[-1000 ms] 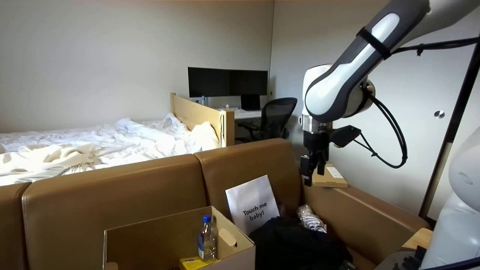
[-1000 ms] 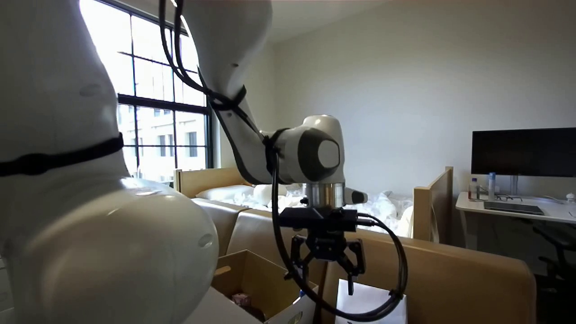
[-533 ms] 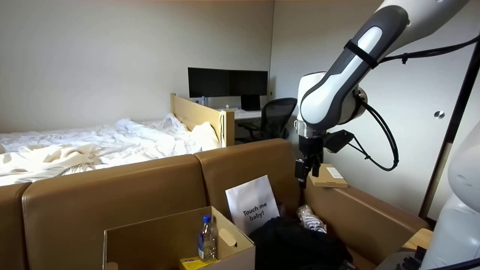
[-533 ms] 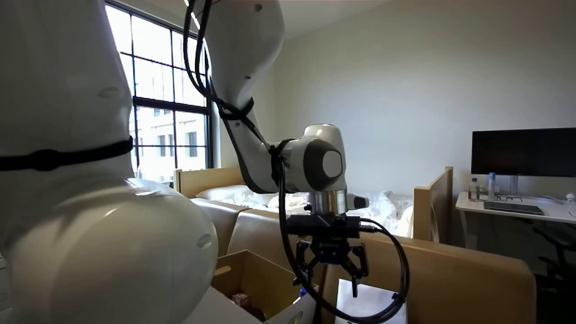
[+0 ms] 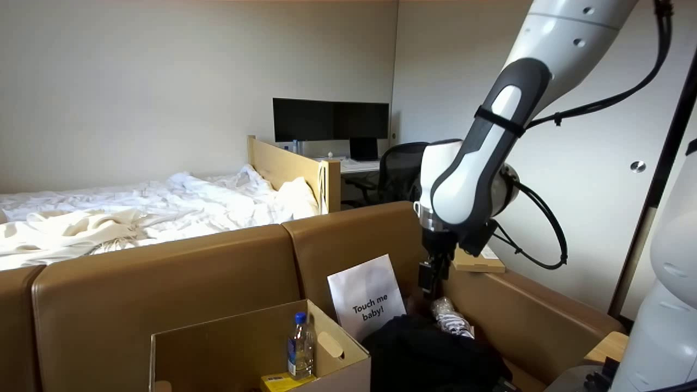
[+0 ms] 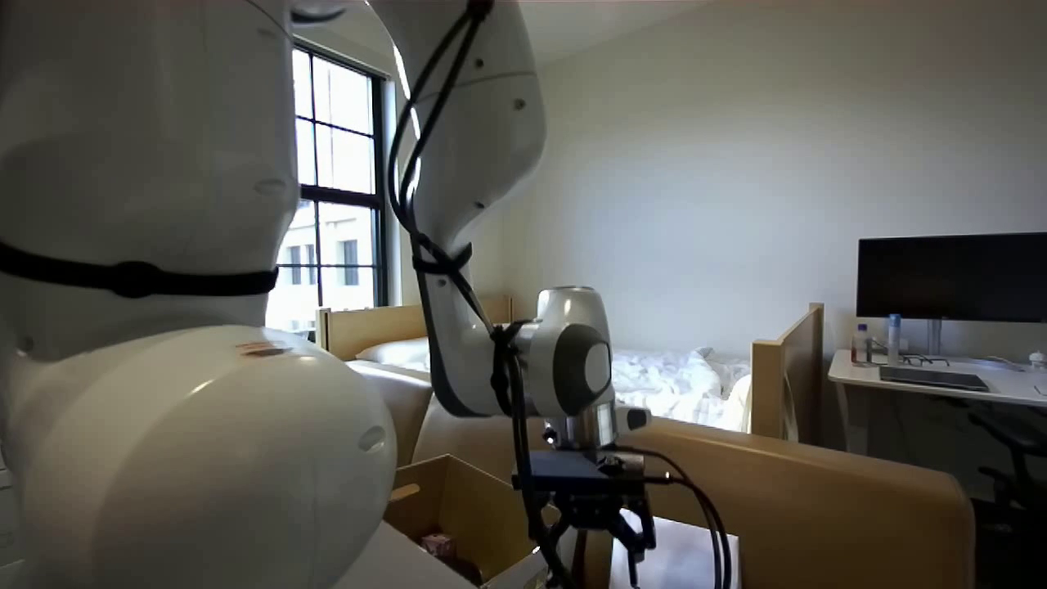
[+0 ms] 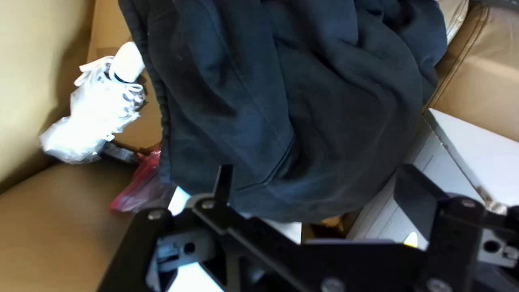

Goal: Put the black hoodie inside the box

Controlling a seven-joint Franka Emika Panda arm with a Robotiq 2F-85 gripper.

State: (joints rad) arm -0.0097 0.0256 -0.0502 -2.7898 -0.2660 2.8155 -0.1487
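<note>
Gripper [image 7: 315, 178] pointing down, fingers spread wide, nothing gripped, above the black hoodie [image 7: 332, 105]; it looks apart from the cloth, exact gap unclear. Hoodie lies in a loose heap in the right corner of the couch [image 5: 163, 272], just right of the open cardboard box [image 5: 218, 348] and outside it; what it rests on is mostly hidden. Progress: no grasp, no lift, no part of the hoodie seen in the box. Judged as pre-grasp approach. Left to do: pinch fabric, raise it clear of the box wall, carry left, lower in, tuck any trailing sleeve. Box already holds a blue-capped bottle [image 5: 300, 348] and a yellow packet [image 5: 280, 383]; can't tell if bottle stands on the packet or behind it. Writing: white sheet [image 5: 366, 296] leaning on the couch back, far side of hoodie, reads "Touch me baby!" Bottle label and packet print too small to read. White bundle [image 5: 453, 321] partly in clear plastic, far side of hoodie, no text made out. Tan carton [image 5: 479, 264], far right on the couch arm [image 5: 544, 305], has a white label, illegible. No brand names readable.
</note>
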